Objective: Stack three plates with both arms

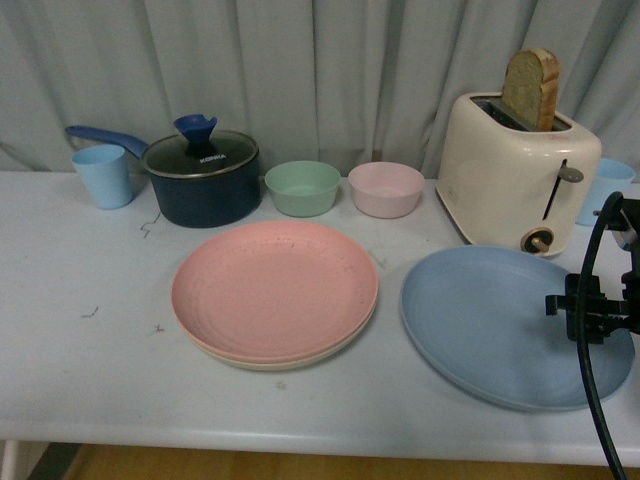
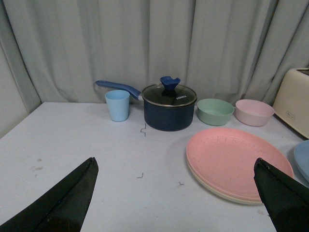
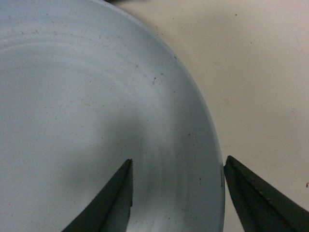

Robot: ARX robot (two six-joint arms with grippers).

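Observation:
The pink plate (image 1: 273, 288) lies on top of the beige plate (image 1: 300, 358) at the table's middle; only the beige rim shows. Both show in the left wrist view, pink (image 2: 236, 161) over beige (image 2: 227, 194). The blue plate (image 1: 500, 325) lies alone to their right. My right gripper (image 3: 177, 164) is open, its fingers straddling the blue plate's rim (image 3: 193, 116) from above. Its arm and black cable (image 1: 598, 300) stand over the plate's right edge. My left gripper (image 2: 176, 166) is open and empty above the table, left of the pink plate; it is not in the front view.
A cream toaster (image 1: 515, 170) with bread stands behind the blue plate. A green bowl (image 1: 302, 187), a pink bowl (image 1: 386, 188), a dark blue lidded pot (image 1: 200, 178) and a light blue cup (image 1: 102, 175) line the back. The table's front edge (image 1: 300, 430) is near.

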